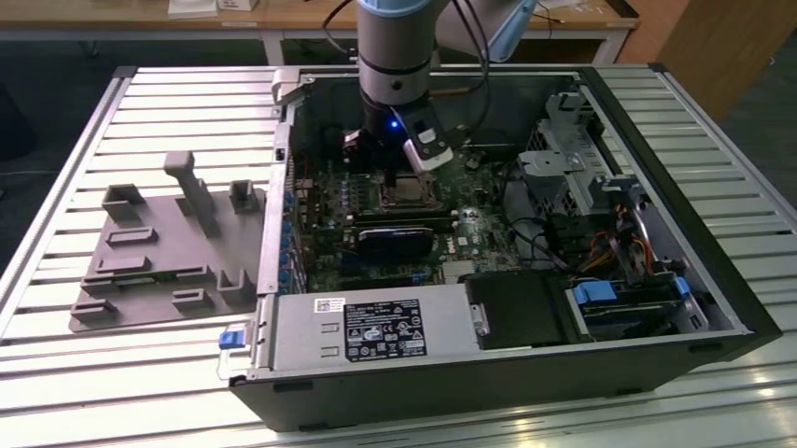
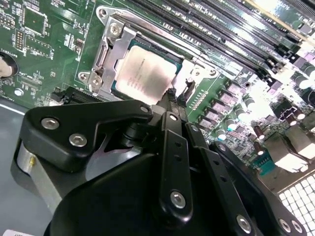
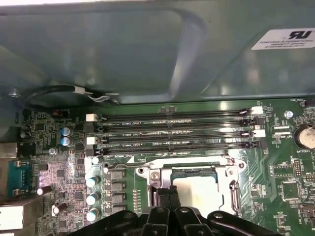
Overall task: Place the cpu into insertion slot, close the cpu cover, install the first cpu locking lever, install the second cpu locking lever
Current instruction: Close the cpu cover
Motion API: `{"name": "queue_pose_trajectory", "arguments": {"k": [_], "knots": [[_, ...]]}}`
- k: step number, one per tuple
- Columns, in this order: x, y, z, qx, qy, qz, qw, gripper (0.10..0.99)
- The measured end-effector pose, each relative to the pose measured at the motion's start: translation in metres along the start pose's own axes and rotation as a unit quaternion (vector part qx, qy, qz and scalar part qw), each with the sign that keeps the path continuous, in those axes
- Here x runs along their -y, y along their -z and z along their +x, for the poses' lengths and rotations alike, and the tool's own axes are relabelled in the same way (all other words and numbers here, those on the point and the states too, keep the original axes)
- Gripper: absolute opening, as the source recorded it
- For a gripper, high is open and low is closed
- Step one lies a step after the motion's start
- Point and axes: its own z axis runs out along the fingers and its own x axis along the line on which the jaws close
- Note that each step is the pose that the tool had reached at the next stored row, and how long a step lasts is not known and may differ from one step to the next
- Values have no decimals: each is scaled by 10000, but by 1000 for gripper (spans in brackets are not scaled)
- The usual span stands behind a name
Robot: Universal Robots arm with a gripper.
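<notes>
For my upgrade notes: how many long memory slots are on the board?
8 memory slots, lying parallel in two banks, one on each side of the cpu; none appears hidden.

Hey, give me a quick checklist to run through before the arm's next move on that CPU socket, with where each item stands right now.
1. cpu seated in the insertion slot: ok.
2. cpu cover down around the chip's edges: ok.
3. End effector at the socket's edge, fingers together: ok.
4. Locking lever lying along the socket, latched: cannot tell.
5. Memory slots beside the socket untouched: ok.
</notes>
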Motion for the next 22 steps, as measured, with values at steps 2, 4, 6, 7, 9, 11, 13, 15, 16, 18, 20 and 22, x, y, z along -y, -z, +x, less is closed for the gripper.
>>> {"name": "queue_pose_trajectory", "arguments": {"k": [2,4,6,7,9,11,13,15,16,18,20,22], "knots": [[-1,4,-13,0,0,22,10000,102],[-3,6,-38,2,1,40,10000,102],[-6,5,-77,3,2,49,10000,102],[-7,5,-100,3,2,52,10000,102],[-11,3,-146,3,1,58,10000,102],[-14,2,-197,3,2,64,10000,102],[-17,1,-238,4,2,68,10000,102],[-18,5,-254,3,2,73,10000,102],[-20,12,-256,4,2,72,10000,102],[-23,34,-257,4,1,76,10000,102],[-27,62,-258,5,3,85,10000,102],[-32,94,-259,5,3,89,10000,102]]}}
